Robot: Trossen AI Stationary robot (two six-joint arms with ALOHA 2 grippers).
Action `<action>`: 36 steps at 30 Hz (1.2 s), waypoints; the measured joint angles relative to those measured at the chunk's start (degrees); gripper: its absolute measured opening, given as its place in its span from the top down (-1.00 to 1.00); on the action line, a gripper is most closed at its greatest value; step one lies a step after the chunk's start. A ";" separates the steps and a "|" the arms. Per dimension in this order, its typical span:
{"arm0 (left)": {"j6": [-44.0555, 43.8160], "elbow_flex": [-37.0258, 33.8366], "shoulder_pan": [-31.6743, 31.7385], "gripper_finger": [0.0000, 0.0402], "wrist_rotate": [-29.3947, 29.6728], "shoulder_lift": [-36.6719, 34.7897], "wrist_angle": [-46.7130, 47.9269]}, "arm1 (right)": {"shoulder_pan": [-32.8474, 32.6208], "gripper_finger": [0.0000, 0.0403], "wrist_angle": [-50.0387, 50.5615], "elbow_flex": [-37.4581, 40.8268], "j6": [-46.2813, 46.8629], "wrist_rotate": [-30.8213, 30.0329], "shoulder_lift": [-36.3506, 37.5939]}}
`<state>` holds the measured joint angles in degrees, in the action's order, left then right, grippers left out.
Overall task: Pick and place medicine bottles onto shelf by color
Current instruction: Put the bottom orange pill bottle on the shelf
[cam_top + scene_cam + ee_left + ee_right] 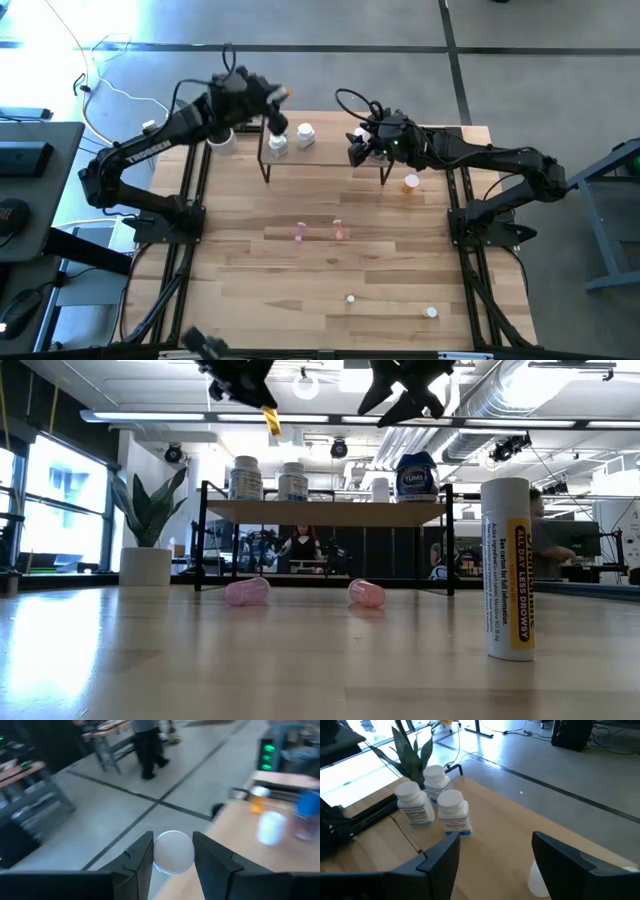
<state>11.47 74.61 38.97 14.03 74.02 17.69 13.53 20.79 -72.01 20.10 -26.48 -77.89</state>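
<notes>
Left pincer (172, 862) clamped on white bottle (173, 851) above shelf (330, 155) end; right pincer (495, 865) apart over shelf.

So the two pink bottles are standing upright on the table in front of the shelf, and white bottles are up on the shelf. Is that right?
Nearly. The two pink bottles are not upright: they lie on their sides on the table in front of the shelf, as the low view shows. The white bottles do stand on the shelf.
</notes>
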 joint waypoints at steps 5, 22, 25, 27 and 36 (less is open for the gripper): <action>-4.12 4.45 5.13 0.41 -3.14 3.74 0.51 | 0.89 -0.18 0.70 0.00 0.39 0.04 0.00; -14.87 11.13 7.14 0.41 -8.89 16.78 11.22 | 1.86 -0.18 1.44 0.00 3.88 -0.72 0.00; -16.69 12.27 7.14 0.41 -9.90 18.00 12.62 | 1.86 -0.18 1.65 0.00 3.88 -0.72 0.00; -16.71 14.82 7.14 0.41 -10.50 19.15 15.07 | 1.86 -0.18 1.78 0.00 3.87 -0.74 -0.02; -14.32 25.95 7.57 0.41 -10.73 24.67 26.98 | 1.86 -0.18 3.14 0.00 4.72 -0.87 -0.02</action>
<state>-2.86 100.56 46.54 3.31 98.69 44.67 15.40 23.93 -72.01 24.82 -27.35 -77.91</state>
